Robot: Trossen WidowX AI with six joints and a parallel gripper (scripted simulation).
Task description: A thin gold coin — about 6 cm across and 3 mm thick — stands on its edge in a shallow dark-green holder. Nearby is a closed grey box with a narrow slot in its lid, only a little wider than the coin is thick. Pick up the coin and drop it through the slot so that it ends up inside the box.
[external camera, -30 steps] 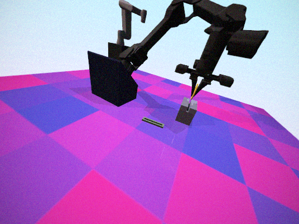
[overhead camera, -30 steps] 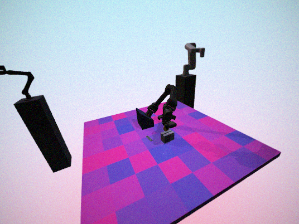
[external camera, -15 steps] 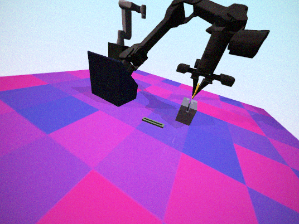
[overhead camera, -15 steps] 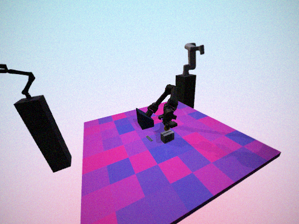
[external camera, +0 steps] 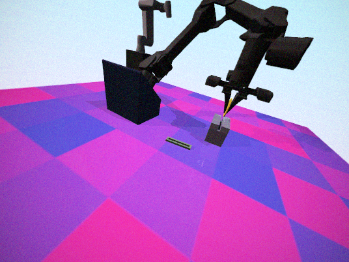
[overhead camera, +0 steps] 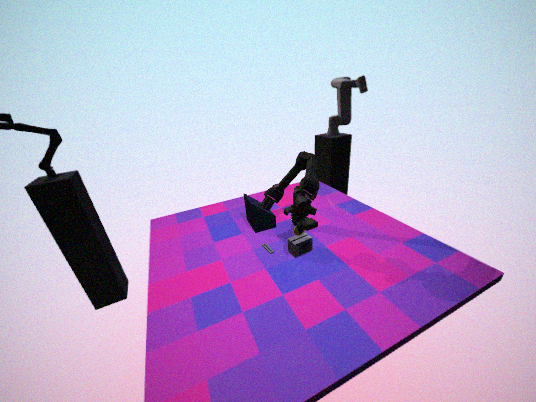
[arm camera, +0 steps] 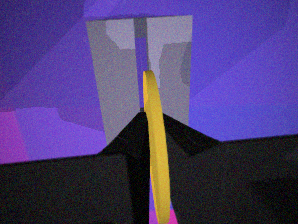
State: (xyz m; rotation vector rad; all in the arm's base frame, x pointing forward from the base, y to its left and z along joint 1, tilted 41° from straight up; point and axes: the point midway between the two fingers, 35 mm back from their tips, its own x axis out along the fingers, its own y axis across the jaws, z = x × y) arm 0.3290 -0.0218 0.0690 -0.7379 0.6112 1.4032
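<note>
The gold coin [overhead camera: 297,231] [external camera: 229,105] [arm camera: 158,150] is edge-on and tilted, clamped between the fingertips. My gripper [external camera: 224,113] [arm camera: 148,119] is shut on it, at the lid of the grey box [overhead camera: 300,248] [external camera: 217,135] [arm camera: 175,95]. In the exterior view the coin's lower edge is at the lid's far end, near the slot. In the wrist view the coin's far end is just right of the slot and slightly angled to it. Whether it touches the lid or enters the slot cannot be told. The holder [overhead camera: 270,251] [external camera: 187,147] is empty beside the box.
A dark angular block [overhead camera: 258,218] [external camera: 123,91] stands by the arm's base, left of the box. Two pillars, one at the left [overhead camera: 75,240] and one at the back [overhead camera: 332,160], carry other arms away from the box.
</note>
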